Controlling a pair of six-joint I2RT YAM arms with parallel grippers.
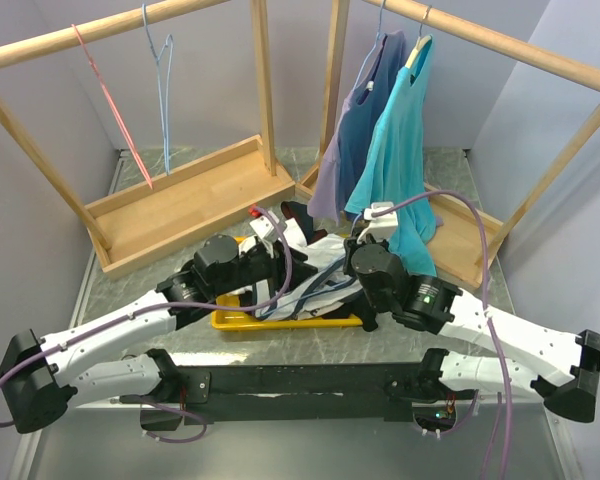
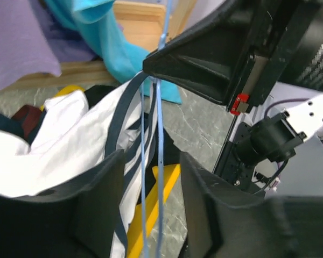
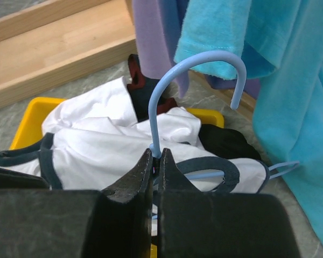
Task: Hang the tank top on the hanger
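Mid-worktop (image 1: 380, 345), at 12 o'clock from both arm bases, the tank top (image 3: 97, 140) lies heaped over the yellow tray (image 1: 230, 320). The hanger (image 3: 153, 123) stands in it, long axis 8 to 2, its neck clamped in the right hand (image 3: 155, 158). The left hand (image 2: 151, 166) has its jaws apart astride the wires, gripping nothing.

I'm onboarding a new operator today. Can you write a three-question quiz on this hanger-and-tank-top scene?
1. True or false: the right end effector is shut on the hanger, just below its hook.
2. What colour is the tray under the tank top? A red, B yellow, C green.
3. Fill in: the left end effector has its jaws ____, with the hanger's wires running between them.

Key: 1 true; 2 B; 3 open.
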